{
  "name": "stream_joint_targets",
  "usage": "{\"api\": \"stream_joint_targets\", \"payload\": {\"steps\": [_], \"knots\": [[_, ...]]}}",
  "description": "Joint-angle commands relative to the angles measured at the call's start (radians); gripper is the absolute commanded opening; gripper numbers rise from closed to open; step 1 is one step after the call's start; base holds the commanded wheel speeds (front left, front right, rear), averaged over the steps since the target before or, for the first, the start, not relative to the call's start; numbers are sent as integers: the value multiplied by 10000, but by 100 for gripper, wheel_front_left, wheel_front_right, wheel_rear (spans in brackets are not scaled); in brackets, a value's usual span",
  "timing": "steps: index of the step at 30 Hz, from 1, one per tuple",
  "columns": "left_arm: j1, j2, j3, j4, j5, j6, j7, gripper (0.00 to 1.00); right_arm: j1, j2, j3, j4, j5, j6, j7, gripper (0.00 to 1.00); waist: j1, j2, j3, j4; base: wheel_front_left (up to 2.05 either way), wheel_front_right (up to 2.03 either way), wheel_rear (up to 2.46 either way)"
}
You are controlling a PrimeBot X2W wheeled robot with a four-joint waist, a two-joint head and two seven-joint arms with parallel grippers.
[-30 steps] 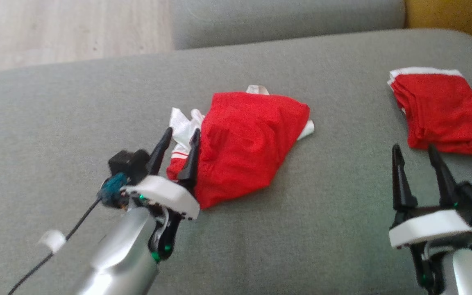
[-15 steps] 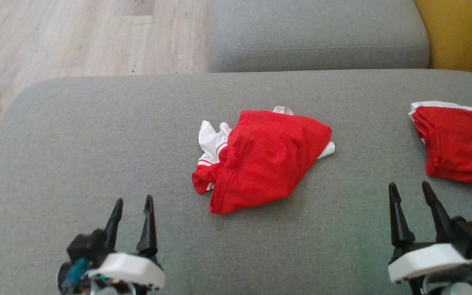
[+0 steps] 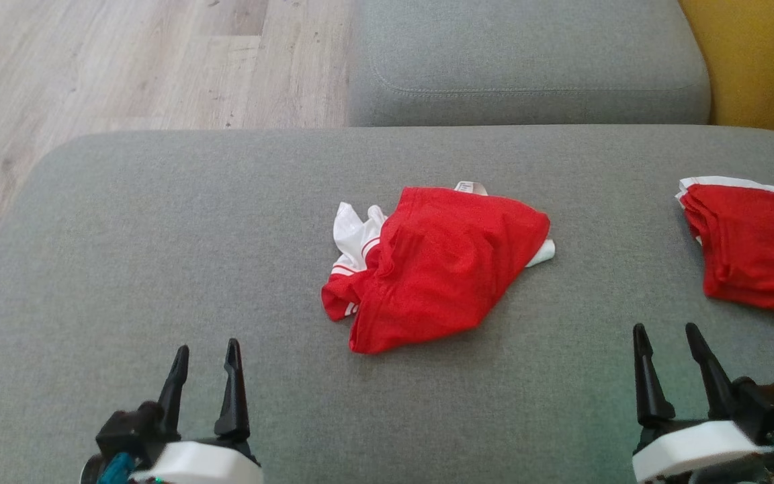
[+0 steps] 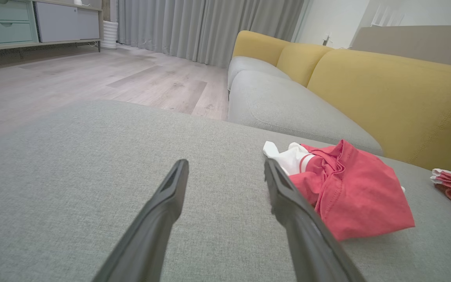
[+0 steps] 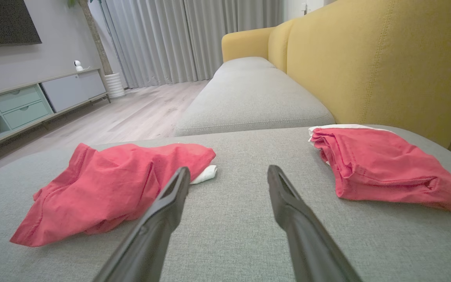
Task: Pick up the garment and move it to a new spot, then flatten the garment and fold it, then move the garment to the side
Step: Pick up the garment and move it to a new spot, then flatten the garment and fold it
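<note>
Head overhead, wrists low; common garment

The garment is red cloth with white parts, lying crumpled in a loose, rumpled heap near the middle of the grey cushion. White fabric with thin red stripes bunches out at its left edge. A small white tag shows at its far edge, and a white corner pokes out on its right.
</note>
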Motion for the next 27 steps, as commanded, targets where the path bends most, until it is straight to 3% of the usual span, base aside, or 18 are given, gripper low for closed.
{"api": "stream_joint_targets", "payload": {"steps": [1,21,27], "knots": [[-328,206,308,-384,19,86,11,100,-485,-70,269,-235,-41,65,-128,100,0,-1,3,6,0,0,0],[-369,315,220,-540,-41,161,152,100,-618,-70,300,-54,-122,65,-73,100,0,-1,195,-35,0,0,0],[-1208,173,-240,-509,163,-246,435,100,-729,-70,329,-248,-257,65,49,100,0,-1,575,-125,0,0,0]]}}
